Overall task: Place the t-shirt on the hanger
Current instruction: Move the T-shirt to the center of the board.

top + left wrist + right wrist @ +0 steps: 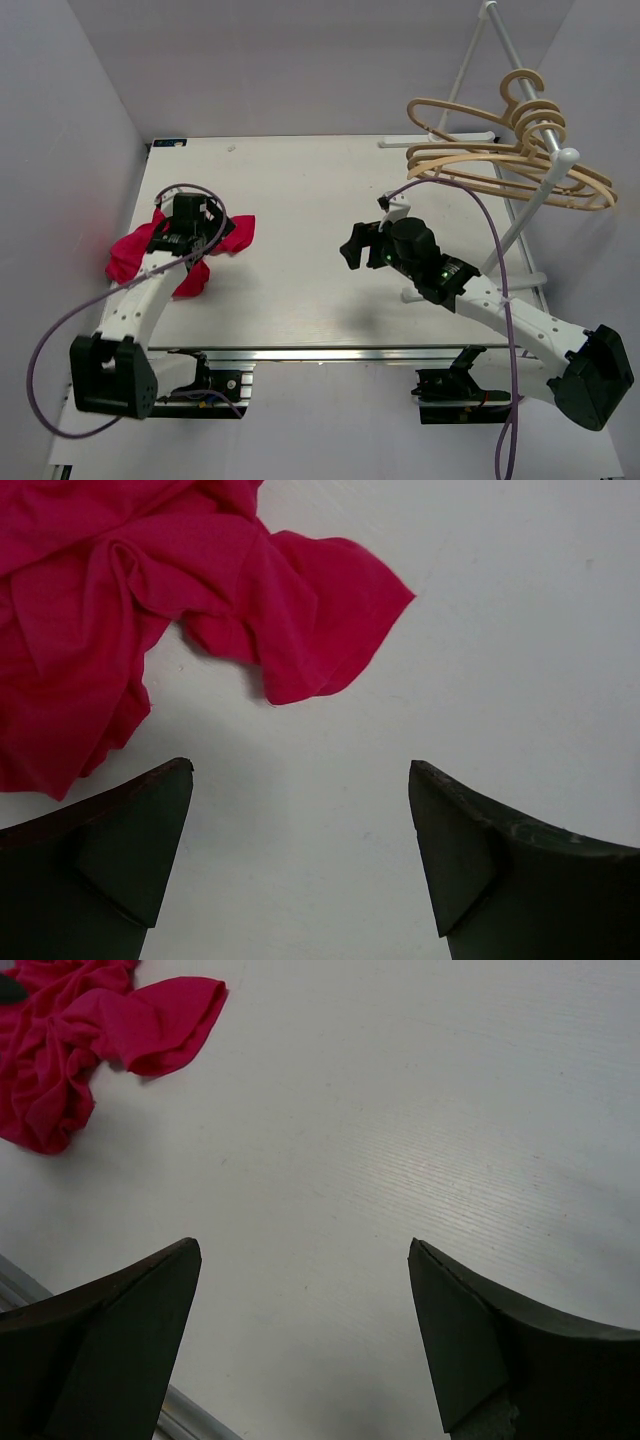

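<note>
The t-shirt (135, 255) is a crumpled pinkish-red heap on the left part of the white table (300, 190). My left gripper (190, 212) hovers over the heap's right edge. In the left wrist view the t-shirt (120, 610) fills the upper left, and the left gripper (300, 770) is open over bare table just beside the cloth. My right gripper (352, 246) hangs open above the table's middle right, holding nothing. The right wrist view shows the t-shirt (80, 1030) far off at upper left, ahead of the open right gripper (303, 1247). Several light-tan hangers (510, 165) hang together at the back right.
The hangers rest on a white rack (520, 215) whose pole and feet stand at the table's right edge. Lilac walls enclose the table on the left, back and right. The table's metal front rail (20, 1285) lies close to the arm bases.
</note>
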### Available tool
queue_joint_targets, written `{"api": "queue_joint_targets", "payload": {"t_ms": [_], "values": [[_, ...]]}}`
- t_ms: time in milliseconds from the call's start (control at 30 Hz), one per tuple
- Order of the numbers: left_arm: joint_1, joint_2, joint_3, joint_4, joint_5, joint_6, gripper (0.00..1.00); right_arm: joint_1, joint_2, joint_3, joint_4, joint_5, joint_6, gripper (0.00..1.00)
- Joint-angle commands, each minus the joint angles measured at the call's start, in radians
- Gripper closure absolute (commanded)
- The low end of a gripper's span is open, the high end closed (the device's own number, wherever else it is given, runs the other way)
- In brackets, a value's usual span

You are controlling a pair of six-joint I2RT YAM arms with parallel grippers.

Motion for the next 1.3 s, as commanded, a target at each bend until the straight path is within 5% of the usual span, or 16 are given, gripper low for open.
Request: {"api": "queue_joint_targets", "payload": {"t_ms": [0, 200, 400, 467, 500, 533, 633, 767, 900, 967, 1000, 1067, 1100, 1267], "values": [[0.025, 0.162, 0.105, 0.018, -0.034, 0.008, 0.02, 0.005, 0.02, 0.015, 0.049, 0.039, -0.001, 0.11], [0.179, 0.435, 0.207, 0.018, -0.004, -0.014, 0.02, 0.005, 0.03, 0.024, 0.0, 0.151, -0.021, 0.11], [0.19, 0.644, 0.282, 0.051, 0.006, -0.017, 0.03, 0.005, 0.031, -0.006, 0.026, 0.193, -0.067, 0.11], [0.192, 0.699, 0.323, 0.041, 0.034, -0.011, 0.21, 0.005, 0.037, -0.002, 0.021, 0.204, -0.075, 0.11], [0.192, 0.707, 0.334, 0.041, 0.048, -0.009, 0.34, 0.005, 0.043, 0.001, 0.012, 0.216, -0.075, 0.11], [0.19, 0.713, 0.343, 0.044, 0.063, 0.002, 0.59, 0.005, 0.047, 0.006, 0.01, 0.216, -0.079, 0.11], [0.151, 0.693, 0.378, 0.082, 0.082, 0.057, 0.93, 0.005, 0.045, 0.01, 0.015, 0.214, -0.087, 0.11], [0.001, 0.681, 0.509, 0.052, 0.06, 0.166, 1.0, 0.005, 0.037, 0.01, 0.027, 0.204, -0.095, 0.12], [-0.22, 0.681, 0.625, 0.024, 0.144, 0.27, 1.0, 0.005, 0.03, 0.009, 0.036, 0.174, -0.101, 0.13], [-0.305, 0.669, 0.63, 0.006, 0.06, 0.311, 1.0, 0.005, 0.027, 0.007, 0.035, 0.168, -0.101, 0.12], [-0.367, 0.655, 0.624, -0.008, 0.013, 0.318, 0.64, 0.005, 0.028, 0.007, 0.032, 0.168, -0.099, 0.12], [-0.385, 0.64, 0.601, -0.056, -0.044, 0.307, 0.11, 0.005, 0.03, 0.012, 0.007, 0.176, -0.092, 0.12], [-0.383, 0.629, 0.584, -0.07, -0.06, 0.293, 0.02, 0.005, 0.03, 0.015, 0.001, 0.181, -0.089, 0.12], [-0.383, 0.537, 0.471, -0.168, -0.231, 0.18, 0.02, 0.005, 0.069, 0.032, -0.016, 0.198, -0.084, 0.11]]}}
